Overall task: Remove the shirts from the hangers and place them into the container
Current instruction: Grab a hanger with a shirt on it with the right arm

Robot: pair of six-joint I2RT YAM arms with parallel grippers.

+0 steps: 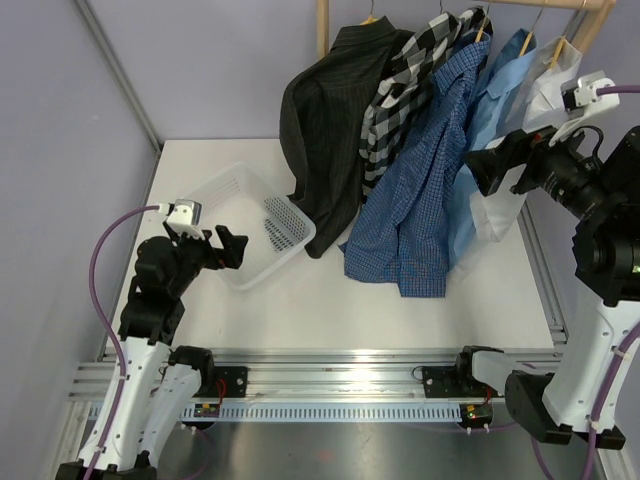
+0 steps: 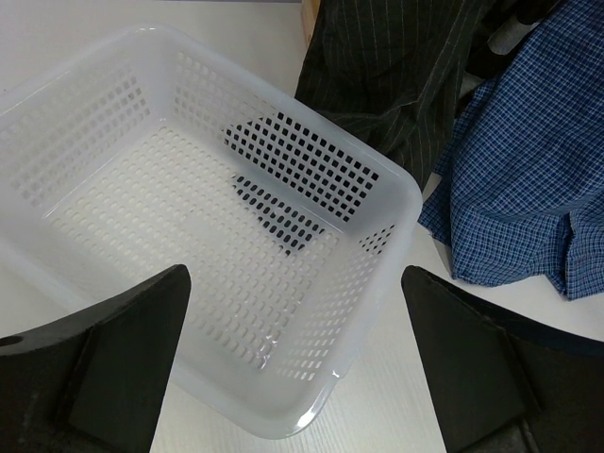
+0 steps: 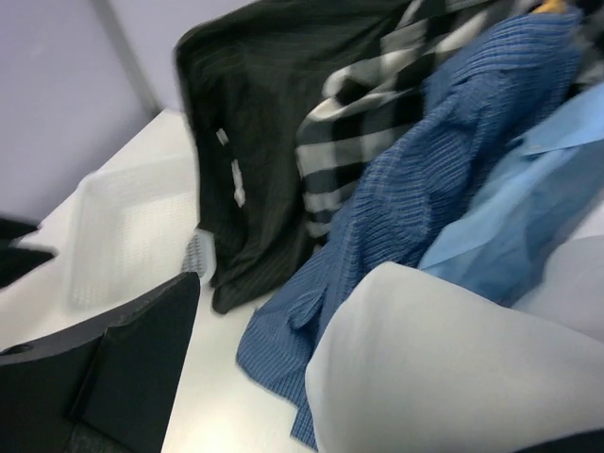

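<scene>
Container (image 2: 377, 283): white perforated plastic, flared rim, under your left pincer (image 1: 233, 248), jaws wide.
Shirts (image 1: 410, 200): soft cloth, hems on surface (image 1: 330, 310).
Right pincer (image 1: 492, 168): jaws wide, at white shirt (image 1: 495, 215).

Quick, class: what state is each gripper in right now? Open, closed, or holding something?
Left gripper: open, empty, above the basket.
Right gripper: open, up against the white shirt, no grip visible.

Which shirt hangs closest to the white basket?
The black pinstriped shirt, leftmost of the five; only its hem hangs beside the basket.
</scene>
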